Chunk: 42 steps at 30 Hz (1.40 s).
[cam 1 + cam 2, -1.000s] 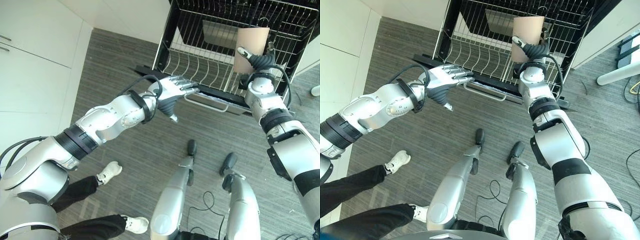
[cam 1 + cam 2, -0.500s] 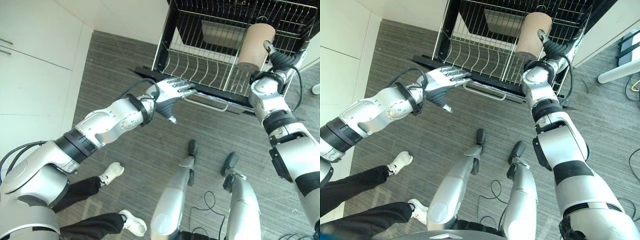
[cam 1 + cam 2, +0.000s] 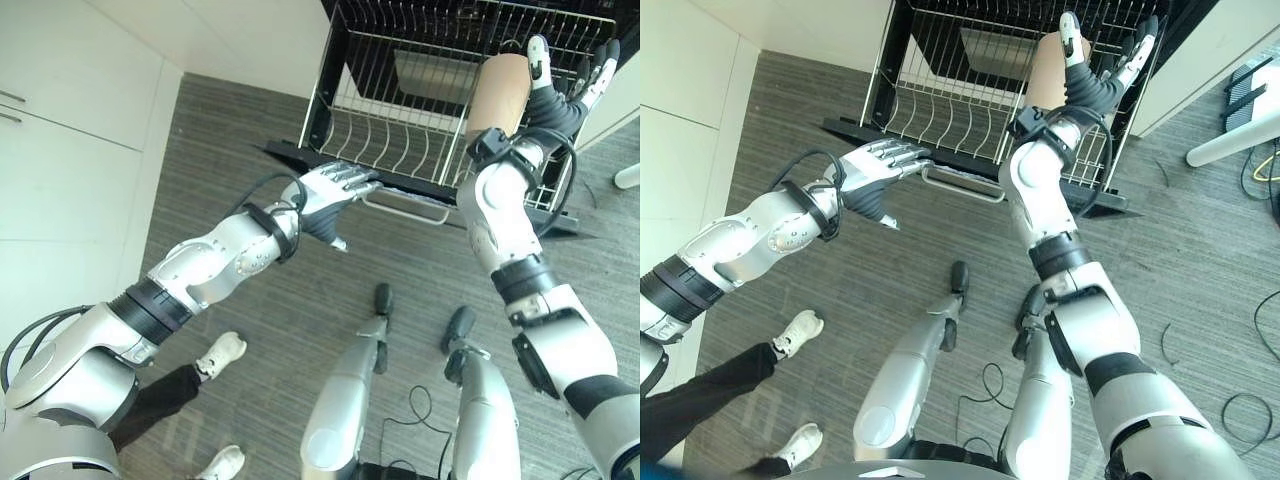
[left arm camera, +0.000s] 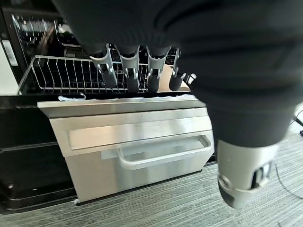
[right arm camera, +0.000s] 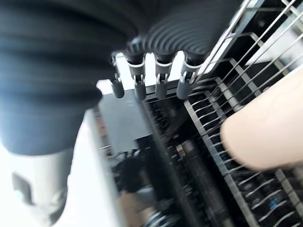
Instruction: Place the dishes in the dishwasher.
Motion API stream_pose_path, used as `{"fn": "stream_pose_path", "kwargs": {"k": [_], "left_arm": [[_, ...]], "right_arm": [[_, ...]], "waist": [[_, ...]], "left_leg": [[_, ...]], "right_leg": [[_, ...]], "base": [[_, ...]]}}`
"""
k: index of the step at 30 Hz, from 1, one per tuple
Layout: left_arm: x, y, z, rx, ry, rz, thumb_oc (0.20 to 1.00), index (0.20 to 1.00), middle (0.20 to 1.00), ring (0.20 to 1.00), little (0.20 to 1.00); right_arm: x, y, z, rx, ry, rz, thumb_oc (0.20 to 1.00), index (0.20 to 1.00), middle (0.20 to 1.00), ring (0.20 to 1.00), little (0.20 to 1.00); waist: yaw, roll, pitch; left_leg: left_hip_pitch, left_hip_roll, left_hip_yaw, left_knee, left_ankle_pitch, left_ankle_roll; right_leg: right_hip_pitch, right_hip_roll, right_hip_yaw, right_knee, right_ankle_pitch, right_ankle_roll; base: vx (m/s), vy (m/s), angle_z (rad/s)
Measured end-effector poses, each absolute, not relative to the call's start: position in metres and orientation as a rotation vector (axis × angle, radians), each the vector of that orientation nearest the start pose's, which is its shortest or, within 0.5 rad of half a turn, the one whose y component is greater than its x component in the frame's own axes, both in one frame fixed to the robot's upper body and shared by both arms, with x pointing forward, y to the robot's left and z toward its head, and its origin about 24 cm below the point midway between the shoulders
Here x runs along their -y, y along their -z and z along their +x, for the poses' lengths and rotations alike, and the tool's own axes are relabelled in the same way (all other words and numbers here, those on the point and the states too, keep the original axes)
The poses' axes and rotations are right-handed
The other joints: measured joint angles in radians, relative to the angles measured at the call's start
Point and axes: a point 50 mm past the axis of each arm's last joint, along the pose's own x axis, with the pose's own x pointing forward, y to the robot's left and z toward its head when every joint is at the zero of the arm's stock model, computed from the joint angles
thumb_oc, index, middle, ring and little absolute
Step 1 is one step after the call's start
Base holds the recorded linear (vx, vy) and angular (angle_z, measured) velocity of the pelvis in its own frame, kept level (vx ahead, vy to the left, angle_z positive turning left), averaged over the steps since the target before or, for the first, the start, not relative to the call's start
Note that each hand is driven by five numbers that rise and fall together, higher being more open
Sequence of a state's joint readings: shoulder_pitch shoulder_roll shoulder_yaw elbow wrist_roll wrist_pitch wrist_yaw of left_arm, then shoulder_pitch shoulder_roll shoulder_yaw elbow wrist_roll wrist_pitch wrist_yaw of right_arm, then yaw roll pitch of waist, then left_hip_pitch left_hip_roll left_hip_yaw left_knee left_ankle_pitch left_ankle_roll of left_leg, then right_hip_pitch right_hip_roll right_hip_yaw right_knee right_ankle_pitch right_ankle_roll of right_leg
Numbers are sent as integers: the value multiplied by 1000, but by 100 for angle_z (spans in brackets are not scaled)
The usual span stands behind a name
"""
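The right hand (image 3: 556,88) is spreading open beside the cup (image 3: 497,92), which lies on its side on the rack (image 3: 400,130). The left hand (image 3: 335,190) is hovering open.

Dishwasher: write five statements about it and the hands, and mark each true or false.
1. The right hand has straight, spread fingers. True.
2. The cup lies on the floor. False: it is up at the rack, beside the right hand.
3. The left hand is curled round the handle. False: its straight fingers reach the top edge of the steel front, above the handle.
4. The rack is made of wire. True.
5. A person's shoe shows on the floor. True.
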<state>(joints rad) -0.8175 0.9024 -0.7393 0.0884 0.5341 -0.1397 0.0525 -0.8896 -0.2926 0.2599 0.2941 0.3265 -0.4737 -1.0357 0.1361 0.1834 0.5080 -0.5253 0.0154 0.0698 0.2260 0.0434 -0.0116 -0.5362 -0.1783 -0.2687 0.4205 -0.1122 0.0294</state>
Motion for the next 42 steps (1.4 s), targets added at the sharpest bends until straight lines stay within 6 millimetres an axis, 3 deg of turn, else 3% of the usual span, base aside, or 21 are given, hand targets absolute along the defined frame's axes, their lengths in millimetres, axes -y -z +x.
{"fn": "stream_pose_path", "kwargs": {"k": [2,3,4,6,8,10,12,14,16,18,23,27,29,31,32,33,34,35,38,40,42], "left_arm": [[-144,-185,327,647,412,1599,1000,1000,1000,1000,1000],[-156,-166,324,584,399,1583,1000,1000,1000,1000,1000],[-165,-149,321,524,395,1562,1000,1000,1000,1000,1000],[-177,-126,314,451,374,1522,1000,1000,1000,1000,1000],[-179,-115,306,444,301,1423,1000,1000,1000,1000,1000],[-178,-100,297,427,223,1311,1000,1000,1000,1000,1000],[-179,-74,280,368,148,1145,1000,1000,1000,1000,1000],[-179,-73,276,389,85,1057,1000,1000,1000,1000,1000],[-174,-82,272,423,-88,743,1000,1000,1000,1000,1000],[-175,-84,270,431,-113,635,1000,1000,1000,1000,1000],[-191,-87,268,403,-153,466,1000,1000,1000,1000,1000],[-221,-81,259,366,-262,382,1000,1000,1000,1000,1000],[-232,-85,256,377,-304,343,1000,1000,1000,1000,1000],[-252,-86,245,366,-374,324,1000,1000,1000,1000,1000],[-255,-84,241,359,-383,320,1000,1000,1000,1000,1000],[-259,-82,235,354,-397,314,1000,1000,1000,1000,1000],[-259,-80,233,347,-400,291,1000,1000,1000,1000,1000],[-257,-80,234,349,-396,260,1000,1000,1000,1000,1000],[-247,-81,238,382,-363,189,1000,1000,1000,1000,1000],[-241,-79,238,378,-347,175,1000,1000,1000,1000,1000],[-240,-79,238,383,-342,172,1000,1000,1000,1000,1000]], "right_arm": [[134,-260,328,876,526,427,1000,1000,1000,1000,1000],[130,-257,306,931,464,445,1000,1000,1000,1000,1000],[128,-249,299,926,435,436,1000,1000,1000,1000,1000],[131,-229,296,867,428,397,1000,1000,1000,1000,1000],[145,-210,281,834,409,356,1000,1000,1000,1000,1000],[156,-192,268,781,364,315,1000,1000,1000,1000,1000],[168,-158,258,645,357,281,1000,1000,1000,1000,1000],[168,-150,255,620,314,256,1000,1000,1000,1000,1000],[180,-142,252,577,244,206,1000,1000,1000,1000,1000],[183,-132,250,534,201,163,1000,1000,1000,1000,1000],[213,-103,235,393,233,103,1000,1000,1000,1000,1000],[248,-66,221,237,383,124,1000,1000,1000,1000,1000],[246,-62,218,224,362,130,1000,1000,1000,1000,1000],[241,-61,220,218,311,151,1000,1000,1000,1000,1000],[238,-62,222,220,279,149,1000,1000,1000,1000,1000],[230,-66,228,239,226,157,1000,1000,1000,1000,1000],[223,-72,231,265,179,161,1000,1000,1000,1000,1000],[220,-84,235,315,138,155,1000,1000,1000,1000,1000],[224,-96,241,353,80,100,1000,1000,1000,1000,1000],[227,-100,241,361,34,64,1000,1000,1000,1000,1000],[226,-107,246,386,0,80,1000,1000,1000,1000,1000]], "waist": [[-35,1,-1],[-63,1,-1],[-72,0,0],[-108,2,-4],[-138,-8,-21],[-147,-47,-56],[-148,-111,-159],[-155,-150,-237],[-155,-163,-278],[-159,-177,-336],[-174,-219,-382],[-233,-232,-395],[-240,-234,-397],[-211,-229,-403],[-209,-228,-404],[-191,-219,-402],[-171,-229,-405],[-162,-243,-409],[-158,-204,-406],[-158,-200,-394],[-150,-212,-364]], "left_leg": [[32,0,7,3,-3,3],[83,2,17,2,-14,9],[135,6,38,3,-29,10],[229,14,56,5,-62,0],[283,15,63,17,-82,0],[348,20,85,17,-100,2],[413,32,97,17,-130,-4],[439,37,109,7,-140,-3],[496,30,114,0,-152,4],[496,30,121,1,-159,3],[494,24,167,6,-166,11],[461,19,205,26,-194,45],[452,14,224,24,-190,50],[450,46,283,22,-184,70],[447,65,305,20,-184,69],[450,92,315,18,-190,47],[460,97,328,19,-193,34],[462,76,334,25,-196,31],[459,51,264,16,-189,24],[503,19,250,-28,-152,17],[506,7,206,-6,-120,-19]], "right_leg": [[32,2,4,-3,4,1],[78,5,17,-17,5,3],[122,10,37,-24,6,6],[218,20,54,-53,-6,15],[273,21,60,-56,-14,21],[325,25,75,-54,-27,21],[387,37,86,-63,-46,24],[404,44,93,-70,-52,24],[457,43,101,-77,-54,31],[456,45,109,-87,-54,35],[437,49,161,-105,-27,54],[419,34,196,-157,15,84],[419,28,193,-198,51,96],[435,-4,69,-246,67,102],[430,7,9,-175,61,111],[415,56,-33,-69,4,92],[432,90,-42,-45,-46,54],[461,92,-30,-100,-95,-13],[472,105,-19,-90,-106,-23],[472,79,-21,-44,-142,-30],[473,48,-9,-12,-153,-46]], "base": [[91,93,-15],[132,87,-31],[138,72,-47],[148,43,-36],[190,3,-15],[161,-28,-25],[96,13,-27],[53,44,-18],[-37,39,-11],[-70,40,-12],[-139,54,-27],[-105,36,-31],[-56,-22,-42],[-39,-82,-70],[64,-143,-57],[126,-161,-61],[133,-161,-68],[114,-144,-28],[151,-88,-2],[78,25,14],[12,251,-5]]}}
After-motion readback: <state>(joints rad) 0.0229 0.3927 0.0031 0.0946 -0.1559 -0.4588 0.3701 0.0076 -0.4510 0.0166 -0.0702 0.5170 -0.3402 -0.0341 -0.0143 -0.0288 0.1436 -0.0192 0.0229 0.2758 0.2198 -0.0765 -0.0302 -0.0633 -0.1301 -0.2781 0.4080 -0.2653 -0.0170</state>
